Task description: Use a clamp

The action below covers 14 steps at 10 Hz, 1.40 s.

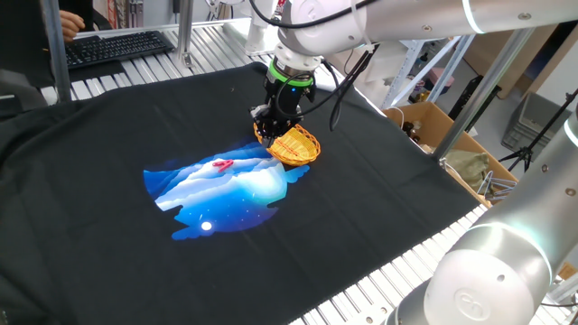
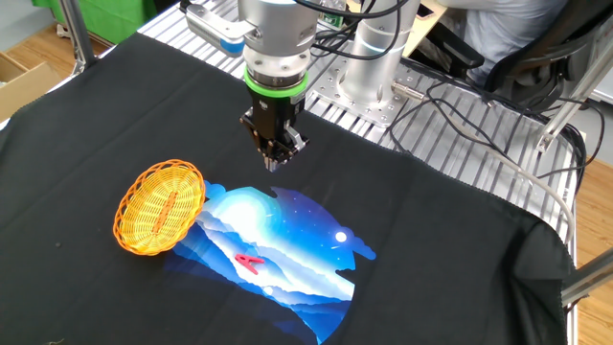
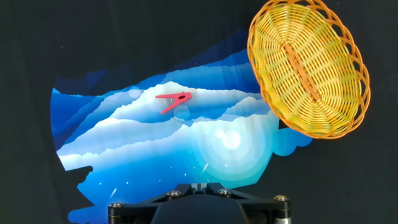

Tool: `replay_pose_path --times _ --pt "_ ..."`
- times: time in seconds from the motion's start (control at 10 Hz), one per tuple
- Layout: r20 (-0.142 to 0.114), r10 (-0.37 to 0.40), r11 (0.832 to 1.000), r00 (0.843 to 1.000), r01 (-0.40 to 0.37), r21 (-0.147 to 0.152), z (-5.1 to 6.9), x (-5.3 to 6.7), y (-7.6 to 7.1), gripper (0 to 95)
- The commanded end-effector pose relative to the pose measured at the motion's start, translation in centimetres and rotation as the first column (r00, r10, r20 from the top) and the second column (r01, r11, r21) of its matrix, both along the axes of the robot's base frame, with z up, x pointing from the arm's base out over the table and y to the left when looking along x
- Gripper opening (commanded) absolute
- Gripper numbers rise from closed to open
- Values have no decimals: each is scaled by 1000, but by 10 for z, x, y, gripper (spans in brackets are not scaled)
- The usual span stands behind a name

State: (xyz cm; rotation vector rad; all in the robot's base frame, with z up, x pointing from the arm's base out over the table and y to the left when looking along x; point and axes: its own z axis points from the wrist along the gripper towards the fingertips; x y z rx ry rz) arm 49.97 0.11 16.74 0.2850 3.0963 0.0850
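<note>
The clamp (image 1: pixel 221 164) is a tiny red-pink clip lying flat on a blue mountain-picture mat (image 1: pixel 230 194). It also shows in the other fixed view (image 2: pixel 250 262) and in the hand view (image 3: pixel 174 101). A woven yellow basket (image 1: pixel 294 145) lies tilted at the mat's edge (image 2: pixel 160 206) (image 3: pixel 308 65). My black gripper (image 2: pixel 275 160) hangs above the black cloth beside the mat's far edge, away from the clamp, with its fingers together and empty. In one fixed view the gripper (image 1: pixel 271 120) hangs just in front of the basket. In the hand view only its tips (image 3: pixel 199 185) show.
A black cloth (image 1: pixel 108 135) covers the table. A keyboard (image 1: pixel 117 47) lies at the far left. An open cardboard box (image 1: pixel 433 126) stands past the right edge. The arm's base (image 2: pixel 378 57) and cables (image 2: pixel 479 105) are behind the cloth.
</note>
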Motion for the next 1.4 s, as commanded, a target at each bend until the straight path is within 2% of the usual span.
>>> replay_pose_path --times 0.1,1.0,1.1,1.4 --pt "0 0 1000 1000 0 0 0 0 0 0" --pt "0 0 1000 1000 0 0 0 0 0 0" --pt "-2 -118 993 993 118 8 -25 7 9 0" --pt "-3 -118 993 993 118 8 -26 8 10 0"
